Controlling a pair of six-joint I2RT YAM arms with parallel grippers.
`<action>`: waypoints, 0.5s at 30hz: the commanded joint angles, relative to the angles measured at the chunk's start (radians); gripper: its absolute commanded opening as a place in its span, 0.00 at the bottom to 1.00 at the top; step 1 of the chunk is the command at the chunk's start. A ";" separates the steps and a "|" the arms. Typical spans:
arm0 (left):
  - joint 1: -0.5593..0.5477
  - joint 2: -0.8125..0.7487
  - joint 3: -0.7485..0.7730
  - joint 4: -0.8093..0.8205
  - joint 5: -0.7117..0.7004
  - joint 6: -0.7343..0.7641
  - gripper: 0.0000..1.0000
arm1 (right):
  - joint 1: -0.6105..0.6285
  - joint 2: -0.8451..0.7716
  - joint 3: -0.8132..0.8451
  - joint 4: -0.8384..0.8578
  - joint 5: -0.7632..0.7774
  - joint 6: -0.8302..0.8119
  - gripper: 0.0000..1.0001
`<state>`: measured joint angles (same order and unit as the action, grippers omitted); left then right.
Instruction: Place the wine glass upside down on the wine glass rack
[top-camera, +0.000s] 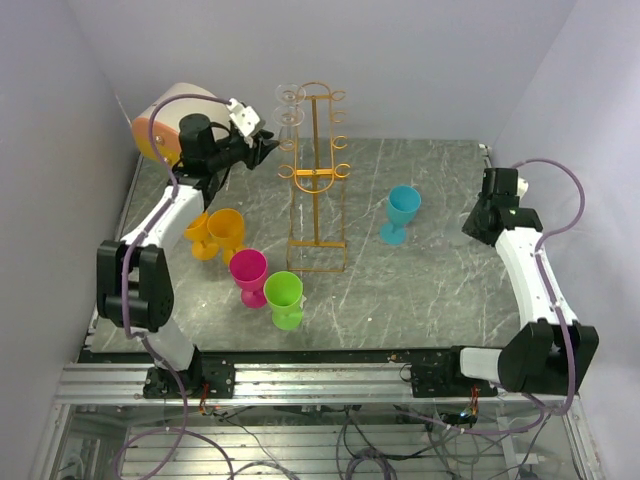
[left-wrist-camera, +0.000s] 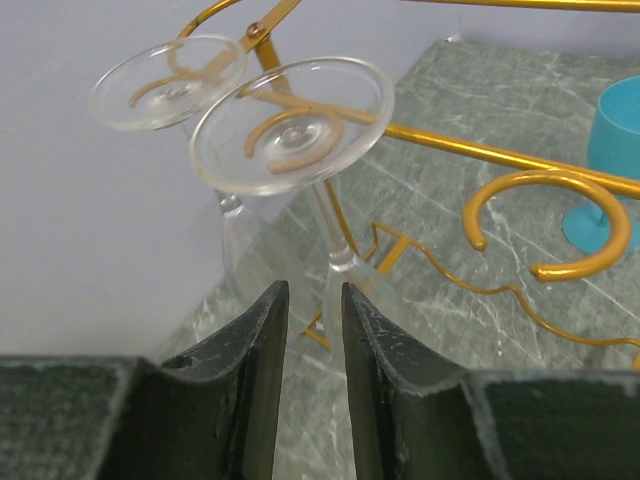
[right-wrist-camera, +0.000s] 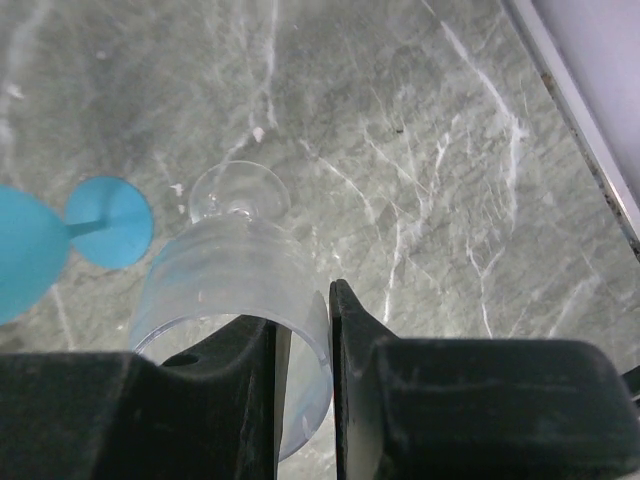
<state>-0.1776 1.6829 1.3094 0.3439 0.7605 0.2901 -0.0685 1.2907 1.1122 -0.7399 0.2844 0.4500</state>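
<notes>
The orange-gold wire rack (top-camera: 318, 180) stands mid-table. Two clear wine glasses hang upside down from its upper left hooks (top-camera: 290, 108). In the left wrist view the nearer glass (left-wrist-camera: 295, 125) and the farther glass (left-wrist-camera: 165, 82) show their feet resting in ring hooks of the rack (left-wrist-camera: 500, 155). My left gripper (top-camera: 268, 142) (left-wrist-camera: 308, 290) is just in front of the nearer glass's bowl, jaws a narrow gap apart and empty. My right gripper (top-camera: 476, 225) (right-wrist-camera: 305, 305) is shut on the rim of another clear wine glass (right-wrist-camera: 230, 270), one finger inside the bowl and one outside.
A teal goblet (top-camera: 402, 212) (right-wrist-camera: 110, 220) stands right of the rack, close to my right gripper. Two orange goblets (top-camera: 218, 233), a pink one (top-camera: 249, 272) and a green one (top-camera: 284, 298) stand at the left. A cream drum with an orange face (top-camera: 165, 120) sits behind my left arm.
</notes>
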 joint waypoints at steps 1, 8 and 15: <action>0.003 -0.099 -0.007 -0.212 -0.148 0.028 0.38 | -0.002 -0.102 0.072 0.006 -0.057 -0.021 0.00; 0.004 -0.267 0.026 -0.570 -0.402 -0.016 0.89 | -0.002 -0.161 0.102 0.014 -0.138 -0.043 0.00; 0.006 -0.372 0.192 -0.964 -0.425 -0.096 0.95 | -0.002 -0.224 0.222 0.010 -0.127 -0.081 0.00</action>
<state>-0.1738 1.3472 1.3659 -0.3328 0.3676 0.2470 -0.0681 1.1145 1.2179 -0.7559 0.1574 0.4068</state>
